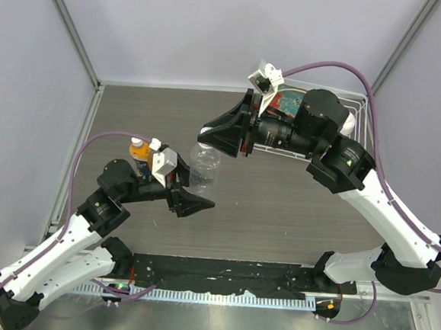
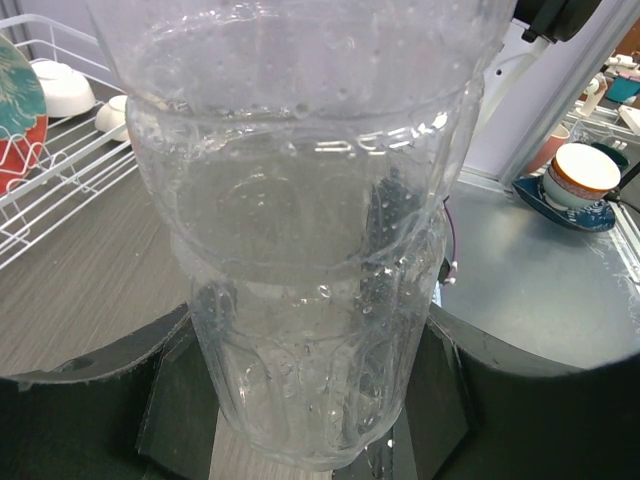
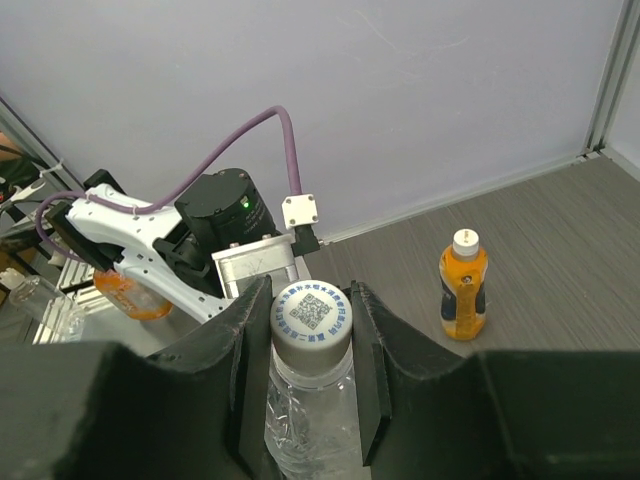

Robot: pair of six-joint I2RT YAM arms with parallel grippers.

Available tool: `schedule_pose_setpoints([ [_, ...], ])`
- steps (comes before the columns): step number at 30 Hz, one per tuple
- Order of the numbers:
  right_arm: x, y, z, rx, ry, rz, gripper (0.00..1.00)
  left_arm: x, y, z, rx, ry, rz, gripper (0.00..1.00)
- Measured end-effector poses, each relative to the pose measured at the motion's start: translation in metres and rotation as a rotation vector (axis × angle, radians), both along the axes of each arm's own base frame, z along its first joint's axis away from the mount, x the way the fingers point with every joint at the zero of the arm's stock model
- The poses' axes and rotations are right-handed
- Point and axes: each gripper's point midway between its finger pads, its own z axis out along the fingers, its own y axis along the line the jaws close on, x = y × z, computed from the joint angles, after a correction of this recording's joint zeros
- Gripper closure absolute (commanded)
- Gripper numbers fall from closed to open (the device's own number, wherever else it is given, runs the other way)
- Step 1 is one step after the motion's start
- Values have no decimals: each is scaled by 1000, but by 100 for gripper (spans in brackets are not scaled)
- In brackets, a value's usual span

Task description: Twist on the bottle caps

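Centrally, left hand (image 2: 305,405) clamps the clear bottle (image 2: 300,250) low down — right hand (image 3: 311,325) pinches the white cap (image 3: 311,312) on its neck; orange bottle (image 1: 139,150) stands apart, left of it.

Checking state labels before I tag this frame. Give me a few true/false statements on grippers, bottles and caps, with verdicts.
1. The right gripper flanks the white cap on the clear bottle. True.
2. The orange bottle lies on its side. False: it stands upright.
3. The left gripper brackets the clear bottle's lower body. True.
4. The orange bottle is uncapped. False: a cream cap sits on it.
5. The plate lies on the table. False: it sits in the wire rack.
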Motion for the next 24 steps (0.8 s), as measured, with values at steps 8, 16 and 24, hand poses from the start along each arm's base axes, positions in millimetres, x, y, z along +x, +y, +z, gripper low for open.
schedule_pose_setpoints([
  [8, 1, 2, -6, -23, -14, 4, 99, -2, 0, -3, 9, 15, -10, 83],
  [16, 0, 9, -13, -40, -18, 42, 99, 0, 2, -8, 26, 31, -2, 85],
  [24, 0, 11, -18, -48, -29, 60, 99, 2, 4, -12, 41, 32, 6, 86],
])
